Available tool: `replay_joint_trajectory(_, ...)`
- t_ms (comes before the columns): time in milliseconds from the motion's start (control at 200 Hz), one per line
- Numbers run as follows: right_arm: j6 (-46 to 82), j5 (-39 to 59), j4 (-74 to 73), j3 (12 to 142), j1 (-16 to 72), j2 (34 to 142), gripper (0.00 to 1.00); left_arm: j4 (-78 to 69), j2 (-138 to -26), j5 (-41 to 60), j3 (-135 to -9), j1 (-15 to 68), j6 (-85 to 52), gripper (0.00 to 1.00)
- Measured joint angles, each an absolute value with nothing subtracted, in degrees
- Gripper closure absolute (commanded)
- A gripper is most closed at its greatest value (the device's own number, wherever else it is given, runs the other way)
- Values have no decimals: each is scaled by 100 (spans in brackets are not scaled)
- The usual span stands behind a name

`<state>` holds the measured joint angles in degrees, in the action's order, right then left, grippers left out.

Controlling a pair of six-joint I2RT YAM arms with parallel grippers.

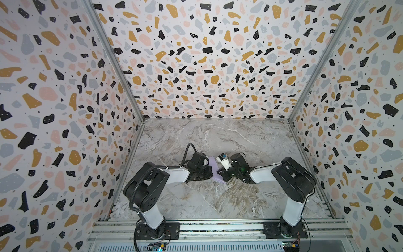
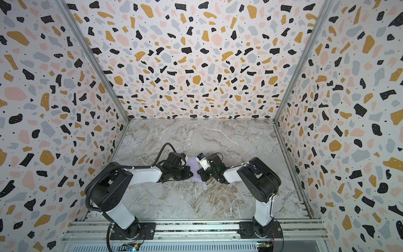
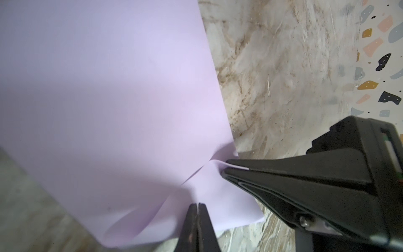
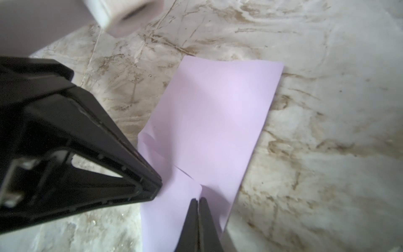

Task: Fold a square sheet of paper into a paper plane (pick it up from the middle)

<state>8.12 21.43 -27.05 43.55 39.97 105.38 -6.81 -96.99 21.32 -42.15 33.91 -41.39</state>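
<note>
The square sheet of paper, pale lilac, lies on the marble table between my two grippers in both top views, mostly hidden under them. In the left wrist view the sheet rises in a puckered ridge, and my left gripper is shut on that ridge. My right gripper is shut on a raised crease of the sheet close by. The two grippers meet almost tip to tip near the sheet's edge. No paper plane shape shows.
The marble table is boxed in by terrazzo-patterned walls at the back and on both sides. An aluminium rail carrying both arm bases runs along the front edge.
</note>
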Motion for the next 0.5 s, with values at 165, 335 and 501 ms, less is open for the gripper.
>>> replay_joint_trajectory(165,836,2143,-2705,4355,3997,10538,95,-639,-9699,2051,-4215,3391,-4139,96)
replay_joint_trajectory(335,867,2143,-2703,4357,3997,10538,93,-600,-9699,2014,-4215,3391,-4139,97)
replay_joint_trajectory(501,974,2165,-2578,4447,3990,10538,84,-600,-9699,1957,-4213,3391,-4139,99)
